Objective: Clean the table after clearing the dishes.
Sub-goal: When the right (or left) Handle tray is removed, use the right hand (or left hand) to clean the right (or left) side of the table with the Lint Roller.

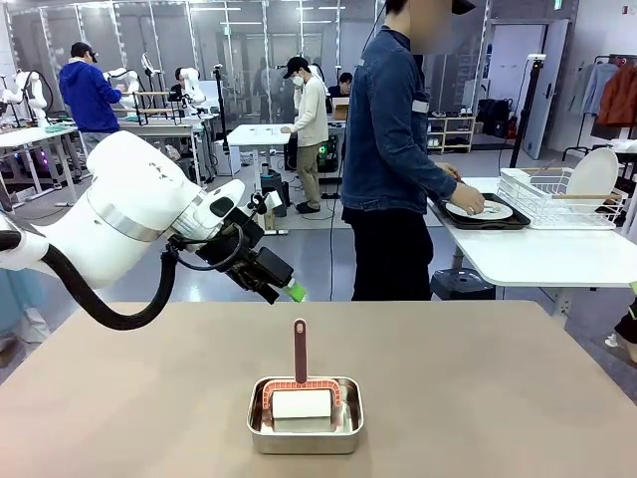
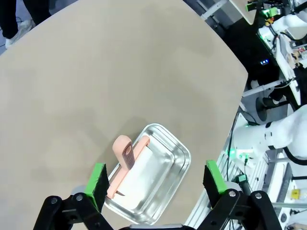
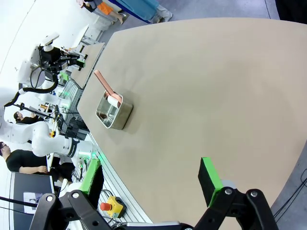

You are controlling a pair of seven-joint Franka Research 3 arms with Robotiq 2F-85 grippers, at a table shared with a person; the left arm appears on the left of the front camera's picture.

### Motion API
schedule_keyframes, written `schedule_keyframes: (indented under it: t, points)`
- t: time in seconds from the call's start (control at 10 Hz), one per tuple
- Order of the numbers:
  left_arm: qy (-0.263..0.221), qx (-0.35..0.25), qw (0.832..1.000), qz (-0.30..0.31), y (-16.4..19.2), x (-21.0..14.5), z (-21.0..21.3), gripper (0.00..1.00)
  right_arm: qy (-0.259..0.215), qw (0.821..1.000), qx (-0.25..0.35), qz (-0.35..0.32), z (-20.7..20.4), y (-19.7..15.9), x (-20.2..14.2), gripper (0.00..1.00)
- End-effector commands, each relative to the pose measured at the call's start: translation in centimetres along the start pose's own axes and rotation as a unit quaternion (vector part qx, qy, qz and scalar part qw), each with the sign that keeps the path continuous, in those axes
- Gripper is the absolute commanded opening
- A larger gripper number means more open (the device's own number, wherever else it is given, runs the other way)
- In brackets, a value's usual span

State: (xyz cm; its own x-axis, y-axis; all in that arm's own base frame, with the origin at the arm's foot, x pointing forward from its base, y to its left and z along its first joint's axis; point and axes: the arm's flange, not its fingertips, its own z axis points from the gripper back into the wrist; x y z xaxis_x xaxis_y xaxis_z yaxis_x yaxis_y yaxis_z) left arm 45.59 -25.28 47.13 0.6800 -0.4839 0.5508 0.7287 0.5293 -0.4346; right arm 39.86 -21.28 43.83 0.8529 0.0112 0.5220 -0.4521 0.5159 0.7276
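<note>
Lab: equipment-laden workbenches (image 1: pixel 164 129), shelving (image 1: pixel 453 131)

White rounded left arm (image 1: pixel 129 199), looping black cable (image 1: pixel 109 317), black tool (image 1: pixel 289 287) with green pads (image 2: pixel 98 179)

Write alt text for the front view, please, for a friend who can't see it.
A white robot arm's open claw hangs above a tan table, where a small steel pan holds a pink-handled scrubber. Beyond the table, a person in a denim shirt handles a white plate on a dark tray at a white table.
</note>
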Motion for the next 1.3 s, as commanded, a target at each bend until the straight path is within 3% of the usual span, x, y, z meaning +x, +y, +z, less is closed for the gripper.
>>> schedule_keyframes:
  t: [0.0,0.2,0.5,0.8,1.1,1.2]
  points:
    - [0.047,0.046,0.994,-0.082,-1.2,1.1,-0.1,1.0,0.003,1.0,-0.007,-0.012,0.0,0.6,-0.1,1.0]
    - [0.149,0.07,0.975,-0.148,-1.8,3.7,-0.2,1.0,0.003,1.0,-0.007,-0.012,0.0,0.6,-0.1,1.0]
    - [0.245,0.058,0.936,-0.246,-2.8,6.1,-2.5,1.0,0.003,1.0,-0.007,-0.012,0.0,0.6,-0.1,1.0]
    - [0.3,0.016,0.919,-0.257,-3.0,8.3,-6.3,1.0,0.003,1.0,-0.007,-0.012,0.0,0.6,-0.1,1.0]
    - [0.373,0.016,0.887,-0.271,-2.0,8.9,-8.9,1.0,0.003,1.0,-0.007,-0.012,0.0,0.6,-0.1,1.0]
    - [0.379,0.006,0.884,-0.274,-1.5,9.1,-9.6,1.0,0.003,1.0,-0.007,-0.012,0.0,0.6,-0.1,1.0]
